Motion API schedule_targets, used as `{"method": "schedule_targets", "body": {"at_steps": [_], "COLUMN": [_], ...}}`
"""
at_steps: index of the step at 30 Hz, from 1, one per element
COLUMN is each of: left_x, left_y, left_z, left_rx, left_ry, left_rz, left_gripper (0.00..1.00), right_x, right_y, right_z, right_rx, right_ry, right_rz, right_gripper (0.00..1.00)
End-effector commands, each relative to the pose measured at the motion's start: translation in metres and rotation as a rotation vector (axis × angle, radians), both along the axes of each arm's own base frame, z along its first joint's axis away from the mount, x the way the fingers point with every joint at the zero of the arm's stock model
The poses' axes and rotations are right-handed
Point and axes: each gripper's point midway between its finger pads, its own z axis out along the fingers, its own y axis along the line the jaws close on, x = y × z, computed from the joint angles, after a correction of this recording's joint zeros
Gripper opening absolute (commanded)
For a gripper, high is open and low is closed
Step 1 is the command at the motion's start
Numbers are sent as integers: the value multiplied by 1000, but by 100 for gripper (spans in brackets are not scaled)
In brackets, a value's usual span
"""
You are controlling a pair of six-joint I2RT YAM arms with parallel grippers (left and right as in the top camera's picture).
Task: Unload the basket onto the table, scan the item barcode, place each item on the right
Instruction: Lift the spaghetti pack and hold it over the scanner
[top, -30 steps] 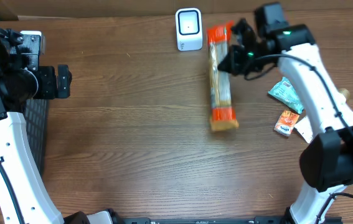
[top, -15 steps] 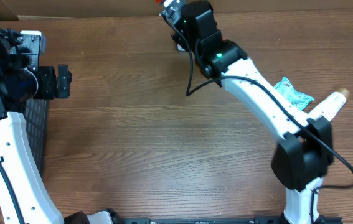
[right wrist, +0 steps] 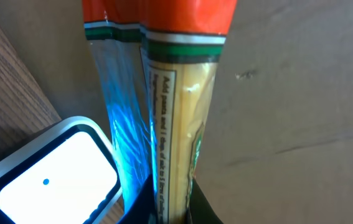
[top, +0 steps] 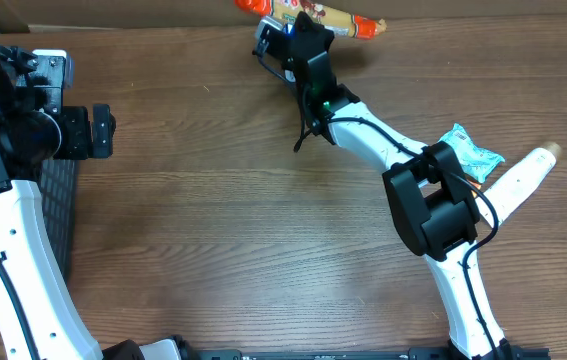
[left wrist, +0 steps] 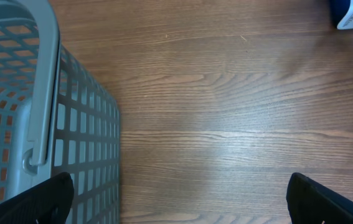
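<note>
- Right tool is clamped narrow around the middle of the long pasta packet, which runs out on both sides of its fingers.
- Lifted off the tabletop, the packet sits at the far edge, just beside the white scanner. Blue light falls on the clear wrapper on the side towards the scanner.
- Left tool hangs with jaws spread wide and empty beside the grey basket, well apart from the packet.
- Pickup and presenting look done, and the scan seems under way.
- Only printed text shows, no barcode, so a successful read cannot be told. The packet may need turning.
</note>
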Motion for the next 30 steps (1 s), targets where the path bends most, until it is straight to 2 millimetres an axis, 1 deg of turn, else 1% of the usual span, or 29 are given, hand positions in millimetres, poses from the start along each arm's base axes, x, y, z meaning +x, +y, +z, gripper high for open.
{"method": "schedule_targets", "body": {"at_steps": [1, 5, 12, 16, 21, 30], "left_x": [1, 1, 1, 1, 1, 1], "left_y": [3, 3, 3, 3, 3, 3], "left_z": [-2, -2, -2, -2, -2, -2], "left_rx": [10, 10, 10, 10, 10, 10], "left_ry": [6, 6, 6, 6, 6, 6], "left_rz": [-2, -3, -3, -3, -3, -2], "left_gripper": [100, 100, 100, 100, 100, 100], "right_x": [-3, -6, -19, -21, -21, -22], "right_y": [1, 10, 40, 43, 43, 42], "right_z": [76, 76, 75, 75, 65, 65], "right_rx": [33, -35, -50, -51, -72, -73], "right_ry": [-155, -162, -164, -161, -127, -126], "right_rz": [-11, 16, 87, 92, 93, 80], "right_gripper": [4, 4, 4, 4, 4, 4]}}
